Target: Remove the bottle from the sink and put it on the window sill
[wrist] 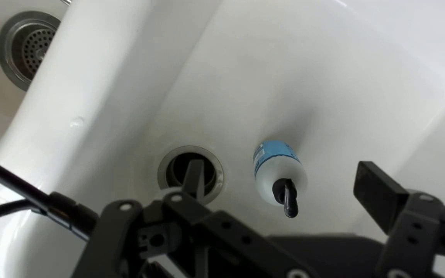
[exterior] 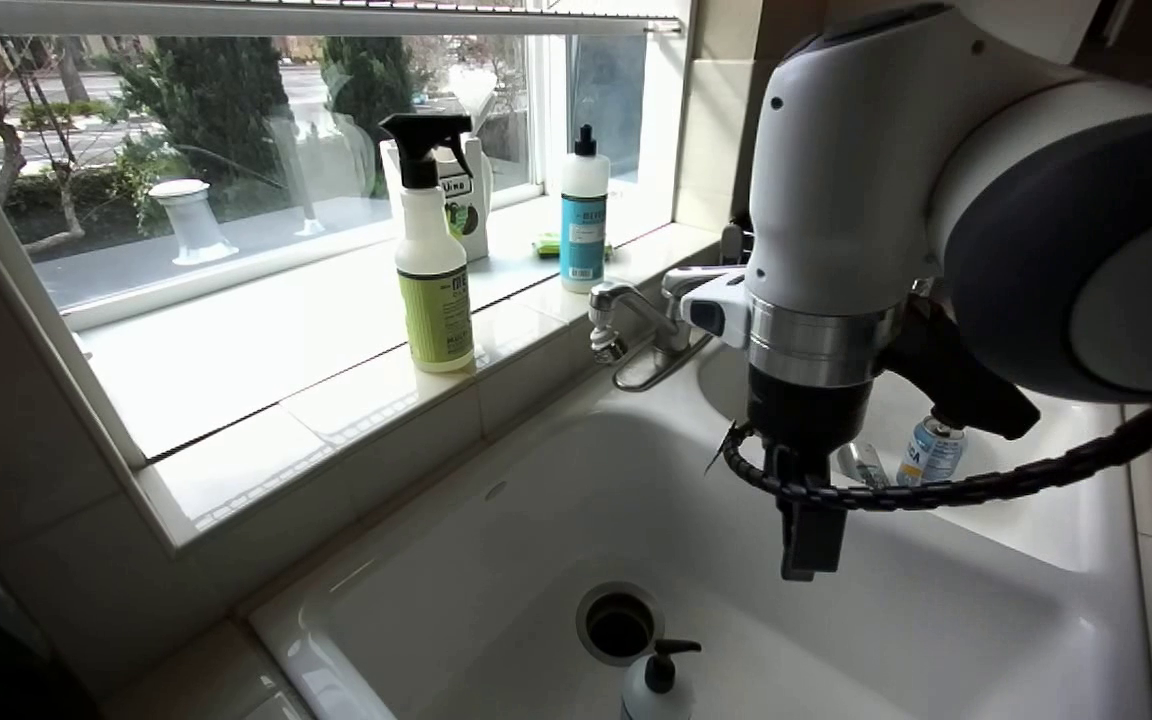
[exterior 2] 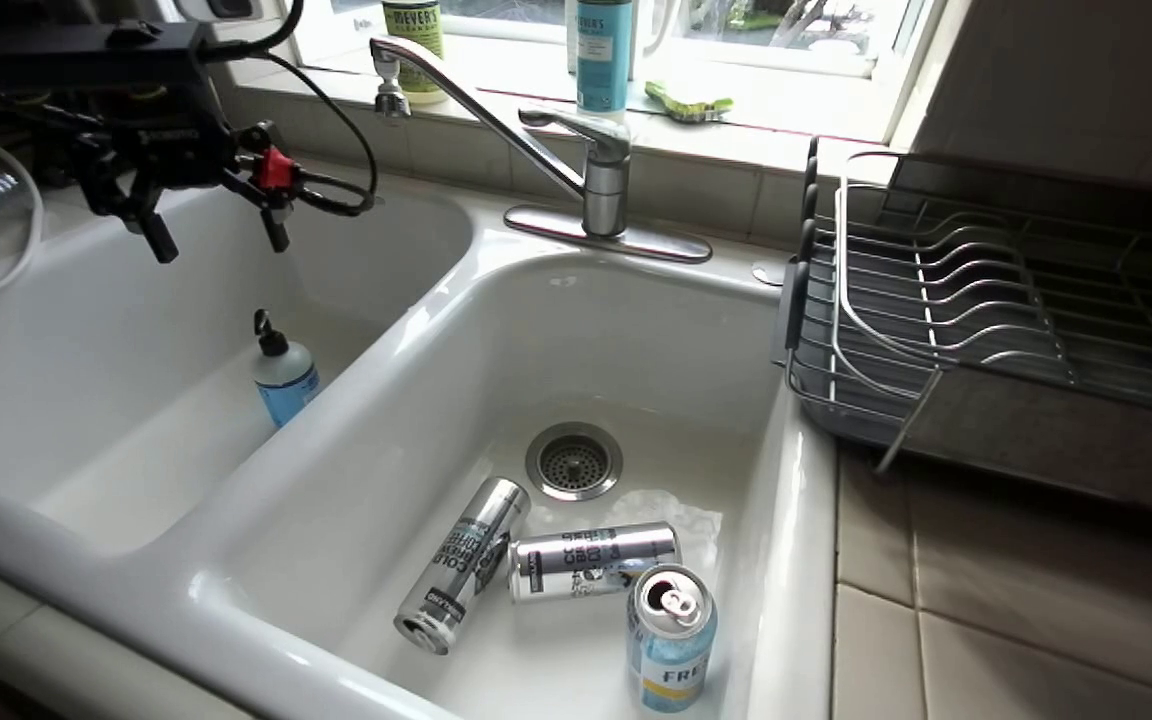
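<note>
I am judging this pre-grasp: pincer [exterior 2: 221, 243] is hanging spread above sink [exterior 2: 346, 410]; next is calling for descent around bottle [wrist: 278, 168] (right of drain [wrist: 176, 168], wrist view).

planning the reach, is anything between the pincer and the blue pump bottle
Nothing: in an exterior view, the stretch between the open pincer and the bottle is bare.

I'm seeing a blue-labelled, black-topped bottle [wrist: 279, 173] in the white sink [exterior 2: 191, 560]. Above the sink, a black-triggered spray bottle [exterior: 431, 245] is showing yellow-green lower down.
</note>
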Controlling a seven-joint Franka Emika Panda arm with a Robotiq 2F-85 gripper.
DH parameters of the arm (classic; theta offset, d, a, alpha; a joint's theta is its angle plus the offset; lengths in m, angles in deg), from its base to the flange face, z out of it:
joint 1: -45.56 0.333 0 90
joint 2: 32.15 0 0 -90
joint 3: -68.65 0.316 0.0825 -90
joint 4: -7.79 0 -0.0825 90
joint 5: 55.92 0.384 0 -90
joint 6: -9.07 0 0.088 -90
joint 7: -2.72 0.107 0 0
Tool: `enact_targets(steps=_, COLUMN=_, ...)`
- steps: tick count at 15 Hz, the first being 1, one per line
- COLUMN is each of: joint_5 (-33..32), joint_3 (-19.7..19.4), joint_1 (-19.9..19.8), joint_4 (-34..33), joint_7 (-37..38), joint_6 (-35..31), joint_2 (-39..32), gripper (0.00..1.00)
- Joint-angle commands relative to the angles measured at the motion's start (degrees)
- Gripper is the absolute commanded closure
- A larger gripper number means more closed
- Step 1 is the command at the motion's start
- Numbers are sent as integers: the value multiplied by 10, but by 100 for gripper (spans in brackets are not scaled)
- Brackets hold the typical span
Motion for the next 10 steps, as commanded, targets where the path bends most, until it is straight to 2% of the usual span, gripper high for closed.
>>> enact_targets(steps=1, joint_5=-7, joint_3=4, joint_1=8, joint_4=-37, joint_7=-45, joint_6=-32, joint_2=-81, gripper=0)
enact_targets(steps=2, joint_5=0, joint_3=2, joint_1=5, joint_4=-11, joint_7=-23, joint_6=-25, joint_2=-40, gripper=0)
enact_targets(steps=7, joint_5=0, joint_3=2, joint_1=4, joint_4=-17, joint_7=-25, joint_6=-28, joint_2=-50, gripper=0)
enact_targets(steps=10, joint_5=7, joint_3=13, joint_1=15, joint_4=-32, joint_7=-57, joint_6=-69, joint_2=-93, gripper=0)
